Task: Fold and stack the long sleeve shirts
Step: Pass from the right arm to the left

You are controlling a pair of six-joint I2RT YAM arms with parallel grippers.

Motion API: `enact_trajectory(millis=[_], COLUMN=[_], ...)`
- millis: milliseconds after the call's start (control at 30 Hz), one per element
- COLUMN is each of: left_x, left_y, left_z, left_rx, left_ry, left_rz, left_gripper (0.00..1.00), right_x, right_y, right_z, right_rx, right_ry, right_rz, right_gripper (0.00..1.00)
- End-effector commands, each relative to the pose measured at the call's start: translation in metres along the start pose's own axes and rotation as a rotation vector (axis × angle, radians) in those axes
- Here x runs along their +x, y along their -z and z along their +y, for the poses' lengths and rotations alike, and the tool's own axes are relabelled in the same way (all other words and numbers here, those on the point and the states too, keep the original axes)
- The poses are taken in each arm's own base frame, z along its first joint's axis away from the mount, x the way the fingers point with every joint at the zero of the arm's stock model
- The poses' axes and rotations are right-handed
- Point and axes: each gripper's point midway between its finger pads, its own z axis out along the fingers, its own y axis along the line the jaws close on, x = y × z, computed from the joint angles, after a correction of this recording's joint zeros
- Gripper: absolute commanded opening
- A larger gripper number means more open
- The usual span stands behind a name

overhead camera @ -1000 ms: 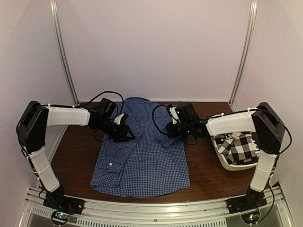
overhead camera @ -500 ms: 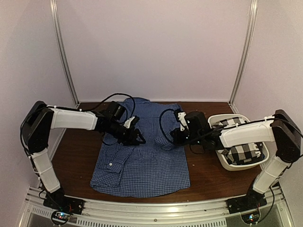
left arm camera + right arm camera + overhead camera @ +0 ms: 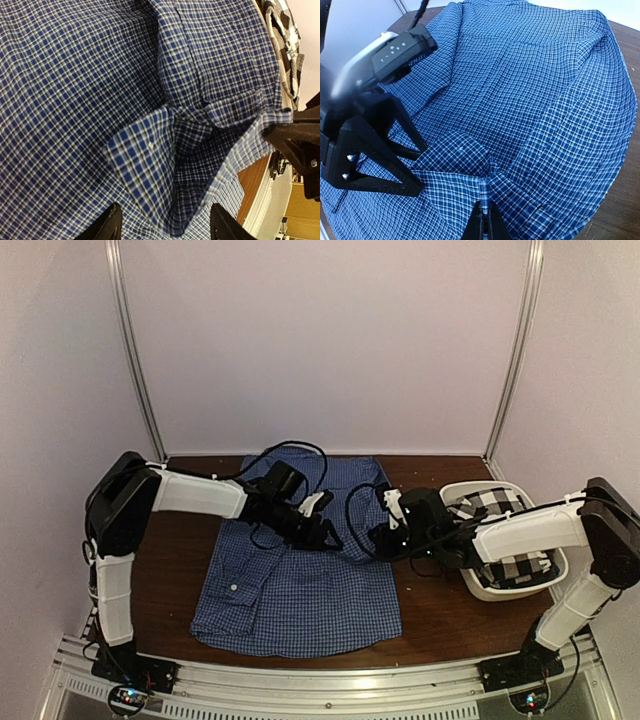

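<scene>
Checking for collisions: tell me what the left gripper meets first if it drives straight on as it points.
Probably the raised fold of the blue gingham shirt, ahead of the open left gripper; the right gripper, pinching that fold, sits beyond.

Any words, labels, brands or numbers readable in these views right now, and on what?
No readable text in any view.
White marks on the black body of the left gripper: too blurred to read.
On the blue gingham cloth shirt, black-and-white checked shirt and white plastic tub: no lettering seen.
</scene>
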Motion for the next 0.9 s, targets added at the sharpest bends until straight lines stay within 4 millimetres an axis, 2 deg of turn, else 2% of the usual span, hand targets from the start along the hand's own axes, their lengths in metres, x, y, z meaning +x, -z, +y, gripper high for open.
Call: enact_trajectory(millis=[0, 300, 467, 567, 700, 800, 867], left_x=[-0.02, -0.027, -0.026, -0.028, -0.034, -0.039, -0.042], left_y=[-0.013, -0.018, -0.023, -0.022, -0.019, -0.016, -0.012], left_z=[-0.015, -0.035, -0.037, -0.038, -0.039, -0.039, -0.038], left_rx=[0.055, 0.117, 0.13, 0.132, 0.122, 0.102, 0.084], left_ry=[-0.079, -0.147, -0.161, -0.162, -0.159, -0.145, -0.135], left_rz=[-0.047, -0.069, -0.061, -0.072, -0.096, -0.122, -0.145], left_gripper=[0.61, 0.6, 0.54, 0.46, 0.24, 0.07, 0.0], right_x=[-0.008, -0.02, -0.043, -0.057, -0.063, -0.067, -0.071], right_y=[0.005, -0.003, -0.011, -0.018, -0.025, -0.028, -0.028], right_z=[0.009, 0.012, 0.016, 0.017, 0.018, 0.018, 0.018], right_rx=[-0.035, -0.025, -0.022, -0.016, -0.013, -0.013, -0.01], right_ry=[0.006, 0.032, 0.055, 0.061, 0.07, 0.065, 0.058], right_rz=[-0.03, -0.041, -0.067, -0.08, -0.071, -0.063, -0.063], right_gripper=[0.0, 0.0, 0.0, 0.0, 0.0, 0.06, 0.15])
